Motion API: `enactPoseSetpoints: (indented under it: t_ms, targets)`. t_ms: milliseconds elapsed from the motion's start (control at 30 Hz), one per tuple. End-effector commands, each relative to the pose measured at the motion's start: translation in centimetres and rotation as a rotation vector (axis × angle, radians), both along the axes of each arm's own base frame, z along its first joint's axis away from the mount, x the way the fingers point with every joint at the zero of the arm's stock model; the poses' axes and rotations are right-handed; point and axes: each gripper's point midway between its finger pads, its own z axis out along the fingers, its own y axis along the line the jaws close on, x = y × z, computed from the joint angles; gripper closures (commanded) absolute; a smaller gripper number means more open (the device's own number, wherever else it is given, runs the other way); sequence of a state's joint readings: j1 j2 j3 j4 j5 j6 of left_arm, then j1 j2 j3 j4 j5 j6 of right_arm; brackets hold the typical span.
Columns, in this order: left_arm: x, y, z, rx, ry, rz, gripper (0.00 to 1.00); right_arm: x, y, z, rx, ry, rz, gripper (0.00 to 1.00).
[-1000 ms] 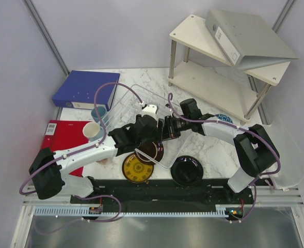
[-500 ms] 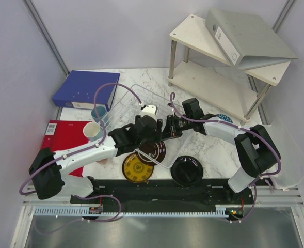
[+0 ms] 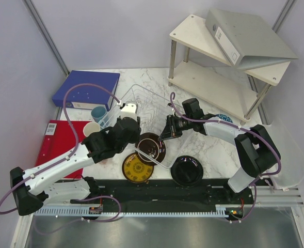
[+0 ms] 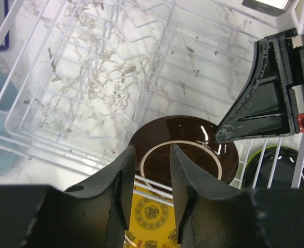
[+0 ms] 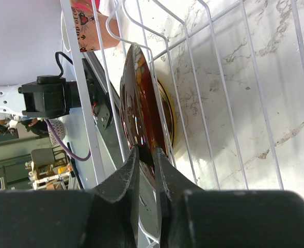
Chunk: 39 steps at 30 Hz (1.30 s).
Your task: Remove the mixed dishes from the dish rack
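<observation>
The right gripper (image 5: pixel 144 152) has its two fingers pinched shut on the rim of the dark plate (image 5: pixel 136 98), with only the thickness of the rim between them. That plate lies tilted among the wires at the near end of the dish rack (image 3: pixel 141 106), glossy, with its foot ring turned towards the left arm.

The left gripper (image 4: pixel 152 155) hangs just above the same plate. Its fingers (image 4: pixel 123 181) are parted by a modest gap, with nothing between them and no contact with the plate that I can see. From its own camera, the right gripper's dark finger shows close on the far right, against the plate's edge.

The rest of the rack looks bare, with only white wires over the marble table (image 3: pixel 213 150). Just outside its near edge a yellow patterned plate (image 3: pixel 136 169) lies flat, partly tucked under the dark one. A black plate (image 3: pixel 187 170) lies flat on the table to its right.

A light-blue mug (image 3: pixel 98 112) and a white mug (image 3: pixel 91 130) stand beside the rack's left end, near a red folder (image 3: pixel 64 137) and a blue binder (image 3: pixel 84 89). A small blue patterned dish (image 3: pixel 225 118) peeks out behind the right arm.
</observation>
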<state>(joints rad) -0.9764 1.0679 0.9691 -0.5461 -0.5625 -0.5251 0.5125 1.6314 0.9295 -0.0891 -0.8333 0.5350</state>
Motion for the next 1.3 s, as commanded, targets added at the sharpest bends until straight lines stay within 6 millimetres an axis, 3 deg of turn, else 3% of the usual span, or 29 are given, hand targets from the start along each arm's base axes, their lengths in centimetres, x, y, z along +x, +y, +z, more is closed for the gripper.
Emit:
enactPoseSetpoints:
  t_ms: [0,167,333,567,800,1033,1167,1200,1267]
  targets:
    - [-0.9,2.0,0.0,0.04,0.038,0.039,0.6,0.7,-0.1,1.1,0.018,-0.046,-0.014,1.0]
    - [-2.3,2.2,-2.7,0.024,0.132,0.051,0.58,0.7,-0.2,1.1,0.018,-0.048,-0.017,1.0]
    - [-3.1,2.6,-4.5,-0.01,0.197,0.117,0.33,0.7,-0.2,1.0,0.011,-0.05,-0.022,1.0]
    - [-3.9,2.5,-7.2,-0.15,0.297,0.289,0.32,0.7,-0.1,1.0,0.011,-0.044,-0.022,1.0]
    - [-3.2,2.5,-7.5,-0.168,0.305,0.394,0.41,0.8,-0.2,1.1,0.011,-0.048,-0.027,1.0]
    - [-2.6,2.4,-9.9,-0.117,0.334,0.463,0.51,0.7,-0.2,1.0,0.012,-0.041,-0.024,1.0]
    - [-2.3,1.6,-10.5,-0.118,0.343,0.46,0.73,0.6,-0.1,0.9,0.011,-0.039,-0.021,1.0]
    - [-2.1,1.5,-10.5,-0.123,0.341,0.459,0.85,0.7,-0.1,1.0,0.014,-0.042,-0.021,1.0]
    - [-2.0,1.3,-10.3,-0.128,0.335,0.452,0.97,0.7,-0.1,1.0,0.013,-0.038,-0.02,1.0]
